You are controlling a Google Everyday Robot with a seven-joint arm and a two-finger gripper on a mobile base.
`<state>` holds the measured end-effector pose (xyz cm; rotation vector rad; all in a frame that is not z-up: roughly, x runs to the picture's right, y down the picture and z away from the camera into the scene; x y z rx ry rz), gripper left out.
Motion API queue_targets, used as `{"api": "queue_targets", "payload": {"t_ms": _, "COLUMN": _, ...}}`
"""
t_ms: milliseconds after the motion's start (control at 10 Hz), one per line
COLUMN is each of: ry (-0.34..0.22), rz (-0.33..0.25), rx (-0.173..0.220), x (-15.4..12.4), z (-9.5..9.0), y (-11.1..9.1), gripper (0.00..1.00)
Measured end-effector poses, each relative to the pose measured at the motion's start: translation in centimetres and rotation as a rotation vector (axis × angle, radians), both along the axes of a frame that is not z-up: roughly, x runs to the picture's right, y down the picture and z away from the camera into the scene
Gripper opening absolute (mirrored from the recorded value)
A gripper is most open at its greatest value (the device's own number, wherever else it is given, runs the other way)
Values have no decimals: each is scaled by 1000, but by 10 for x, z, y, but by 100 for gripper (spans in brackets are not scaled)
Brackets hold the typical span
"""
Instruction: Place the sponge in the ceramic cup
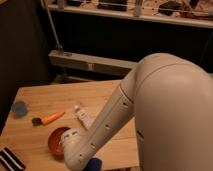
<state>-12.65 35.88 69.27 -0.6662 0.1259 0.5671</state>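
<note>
A red-orange ceramic cup (56, 140) stands on the wooden table (40, 97) near its front edge, partly covered by my arm. My white arm (115, 112) reaches down across the table. Its end, with the gripper (81, 160), hangs at the bottom edge just right of the cup. A blue object (94, 164), possibly the sponge, shows right beside the gripper, low in the view. Whether it is held stays hidden behind the wrist.
A blue round object (19, 108) lies at the table's left. An orange carrot-shaped item (51, 118) with a dark end lies left of centre, and a small white bottle (81, 118) lies beside the arm. A striped cloth (10, 159) sits at the front left corner. Metal shelving (100, 62) stands behind.
</note>
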Motion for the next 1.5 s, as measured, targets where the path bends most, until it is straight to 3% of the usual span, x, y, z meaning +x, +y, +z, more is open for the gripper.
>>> {"api": "queue_targets", "payload": {"t_ms": 600, "ry": -70, "rz": -128, "rx": -43, "x": -2, "z": 10, "y": 3, "gripper": 65}}
{"api": "queue_targets", "payload": {"t_ms": 900, "ry": -94, "rz": -136, "rx": -71, "x": -7, "z": 9, "y": 4, "gripper": 65}}
{"api": "queue_targets", "payload": {"t_ms": 1500, "ry": -78, "rz": -138, "rx": -102, "x": -8, "z": 11, "y": 3, "gripper": 65}}
